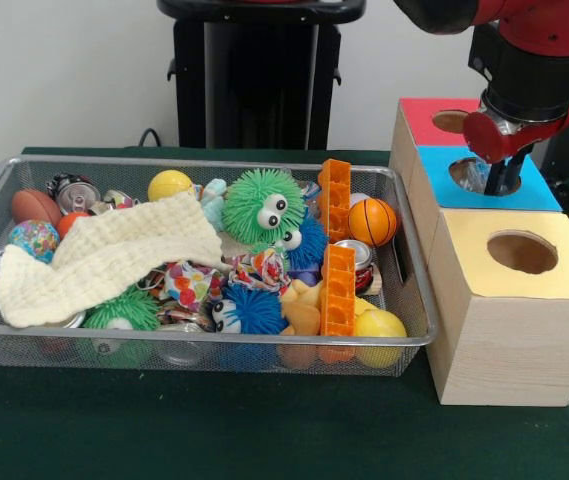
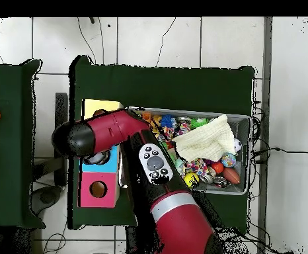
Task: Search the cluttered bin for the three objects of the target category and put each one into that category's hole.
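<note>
On the dark green table (image 1: 214, 430), the wide silver wire-mesh bin (image 1: 194, 345) sits at nine o'clock from the round hole (image 1: 472, 172) in the blue-topped wooden box, where the black gripper (image 1: 502, 178) dips in, its grip hidden, and I think the bin's crushed cans (image 1: 72, 192) are light, stiff and slippery, best pinched across the middle.

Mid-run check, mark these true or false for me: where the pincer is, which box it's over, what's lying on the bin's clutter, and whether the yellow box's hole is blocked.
1. The pincer hangs over the hole in the blue-topped box. True.
2. The arm is reaching into the cluttered bin. False: it is beside the bin, over the boxes.
3. A cream cloth lies across the bin's clutter. True.
4. The yellow-topped box's hole is covered. False: it is open and dark.
5. The blue-topped box stands between the red-topped box and the yellow-topped one. True.
</note>
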